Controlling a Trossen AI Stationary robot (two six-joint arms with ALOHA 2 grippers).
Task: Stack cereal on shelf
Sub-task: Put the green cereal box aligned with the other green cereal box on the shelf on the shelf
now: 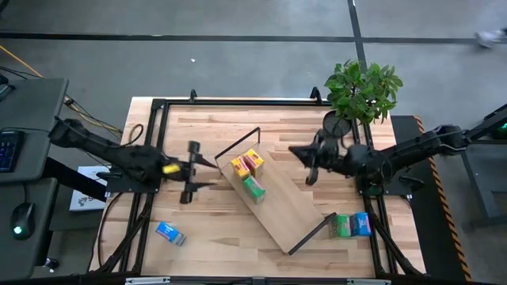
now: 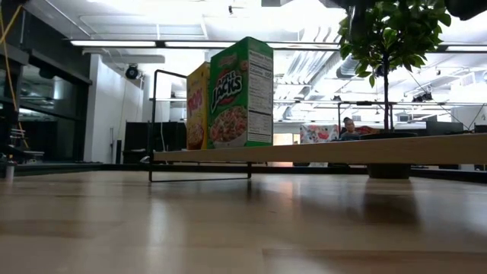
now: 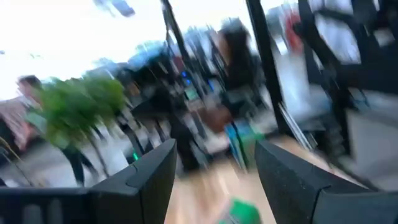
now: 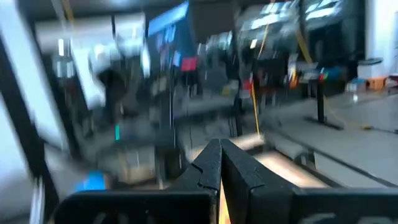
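The shelf [image 1: 289, 207] is a long light-wood board with black wire ends, lying diagonally mid-table. Two yellow-orange cereal boxes [image 1: 246, 163] and a green one [image 1: 253, 188] stand on its left end; the low view shows a yellow box [image 2: 198, 106] and the green box [image 2: 242, 93] upright on the board [image 2: 342, 151]. A blue box [image 1: 169, 233] lies on the table at the near left. A green box [image 1: 342, 226] and a blue box [image 1: 361, 224] sit by the shelf's right end. My left gripper [image 1: 212, 174] [image 3: 214, 162] is open, left of the shelf. My right gripper [image 1: 295, 150] [image 4: 219, 149] is shut, above the shelf's far side.
A potted plant [image 1: 363, 91] [image 2: 388, 46] stands at the table's far right corner, close behind my right arm. A black frame [image 1: 238, 101] runs around the tabletop. Bare wood lies along the near side [image 2: 228, 228].
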